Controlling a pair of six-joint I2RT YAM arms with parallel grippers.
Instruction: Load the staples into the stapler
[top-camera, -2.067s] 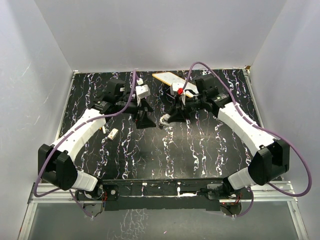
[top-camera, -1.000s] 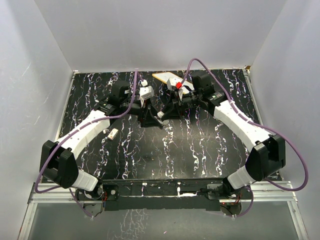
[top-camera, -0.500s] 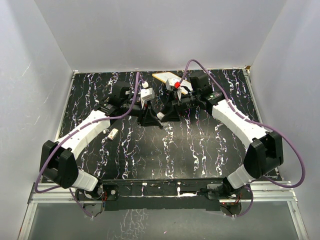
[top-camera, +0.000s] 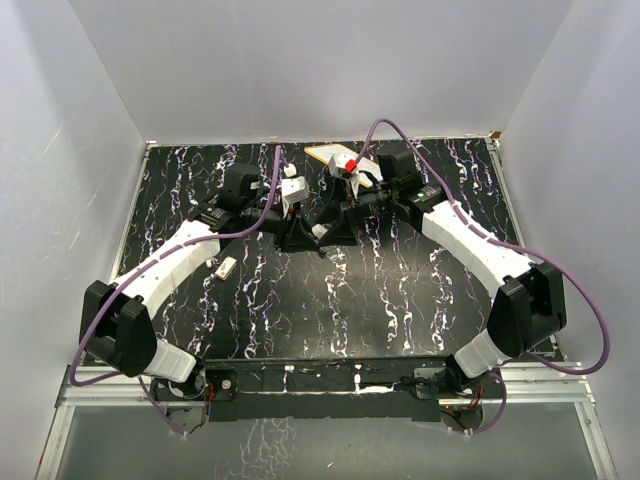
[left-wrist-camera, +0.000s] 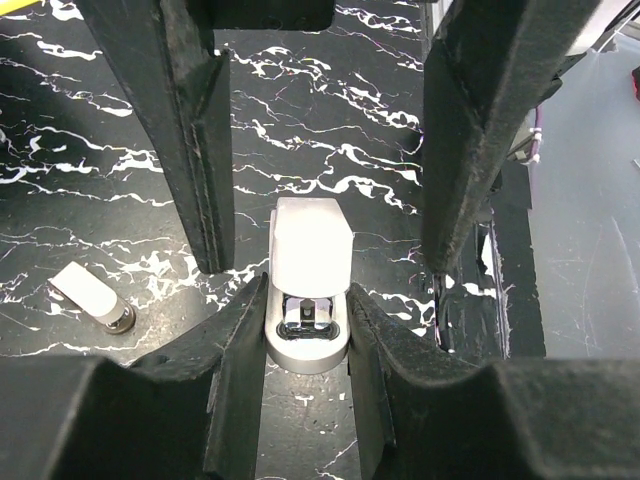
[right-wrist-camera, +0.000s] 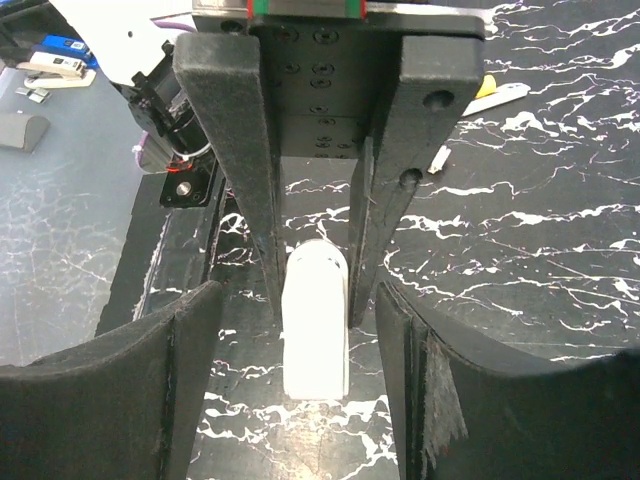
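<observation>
The stapler (left-wrist-camera: 309, 262) is a small whitish-silver piece held level well above the black marbled table (top-camera: 400, 290), with its metal end facing the left wrist camera. My left gripper (left-wrist-camera: 308, 305) is shut on its sides. In the top view the stapler (top-camera: 318, 232) sits between my left gripper (top-camera: 300, 236) and my right gripper (top-camera: 336, 222), which meet nose to nose. My right gripper (right-wrist-camera: 300, 300) is open, its pads standing off either side of the stapler (right-wrist-camera: 316, 335) without touching. I cannot pick out the staples with certainty.
A small whitish piece with a metal end (left-wrist-camera: 92, 297) lies on the table left of the stapler, also in the top view (top-camera: 226, 266). A flat yellow-edged board (top-camera: 332, 154) lies at the back behind the right wrist. Grey walls close in the table.
The left gripper has closed onto the stapler. The right gripper's jaws have spread apart and let go of it. Both arms have stayed almost in place.
</observation>
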